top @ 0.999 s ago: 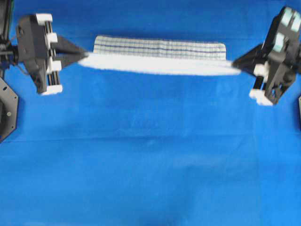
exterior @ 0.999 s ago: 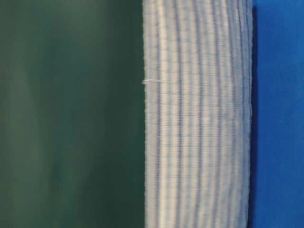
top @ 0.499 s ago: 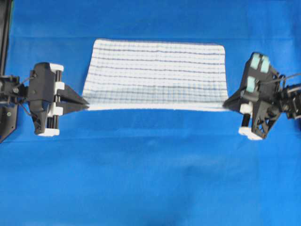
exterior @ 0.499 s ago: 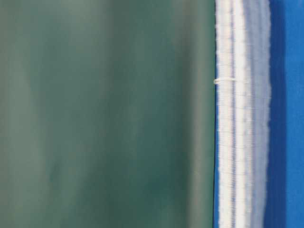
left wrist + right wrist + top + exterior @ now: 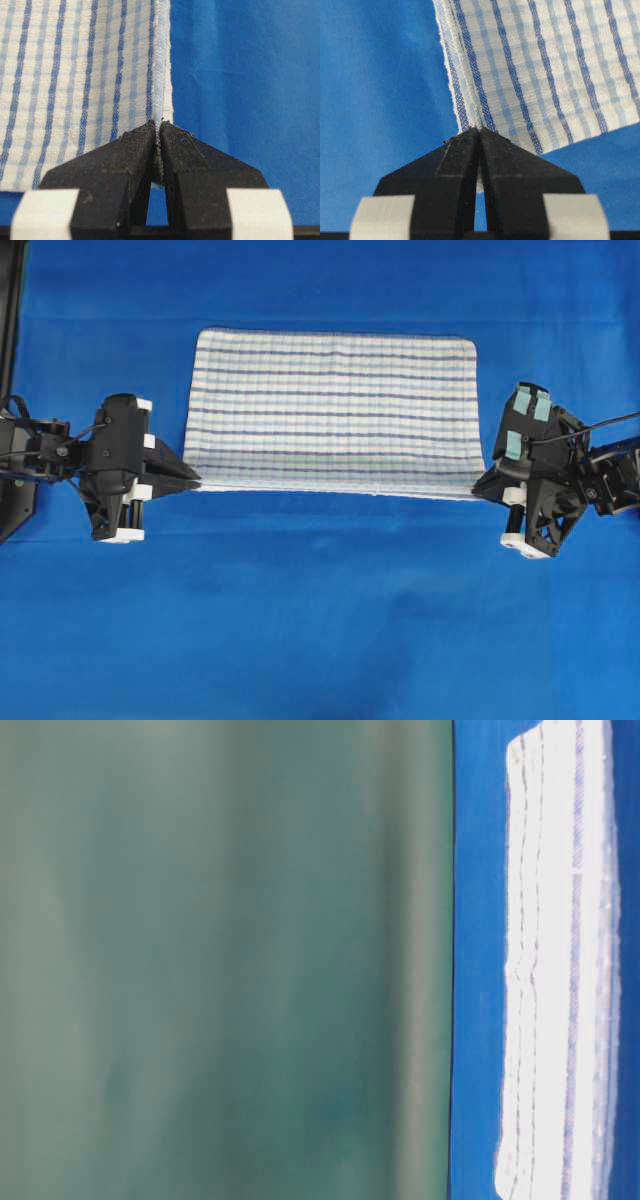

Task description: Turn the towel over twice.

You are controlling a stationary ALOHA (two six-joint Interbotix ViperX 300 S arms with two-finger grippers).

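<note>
The towel [image 5: 335, 410], white with dark- and light-blue stripes, lies spread flat at upper centre; left gripper [image 5: 196, 481] and right gripper [image 5: 478, 483] jaws pinch its lower corners.

Black left gripper [image 5: 190, 480], right gripper [image 5: 481, 483]; white pads, cables.

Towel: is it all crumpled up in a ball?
No, the towel lies spread flat, a corner pinched in each end effector.

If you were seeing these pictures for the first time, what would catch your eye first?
The striped towel lies spread flat at the middle of the blue tablecloth. The left pincer and right pincer each pinch a corner of its near edge, jaws shut.
</note>
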